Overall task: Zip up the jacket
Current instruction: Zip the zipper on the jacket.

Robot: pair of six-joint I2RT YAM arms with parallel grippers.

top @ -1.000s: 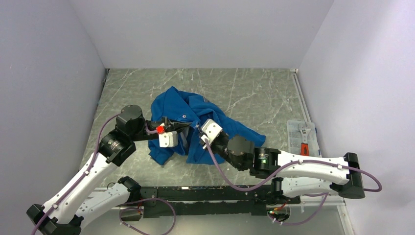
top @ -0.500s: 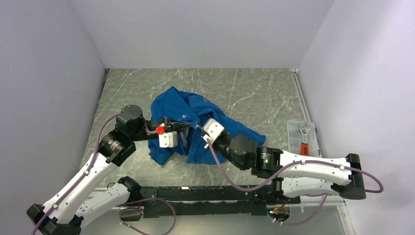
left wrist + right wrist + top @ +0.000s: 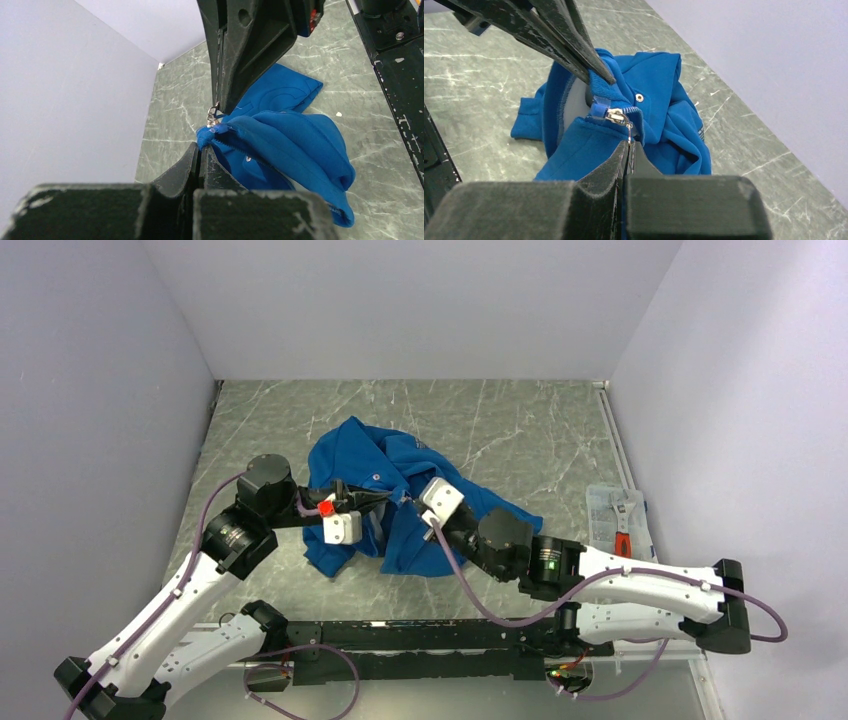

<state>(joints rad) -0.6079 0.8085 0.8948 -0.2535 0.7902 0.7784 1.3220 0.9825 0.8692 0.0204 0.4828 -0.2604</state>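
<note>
Left claw (image 3: 201, 148) pinches an edge of the one jacket (image 3: 372, 455); right claw (image 3: 629, 146) pinches its one zipper pull (image 3: 628, 131).

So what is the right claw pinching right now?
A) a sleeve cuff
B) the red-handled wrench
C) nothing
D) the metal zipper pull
D: in the right wrist view the right claw is shut on the silvery zipper pull at the blue jacket's front edge.
</note>
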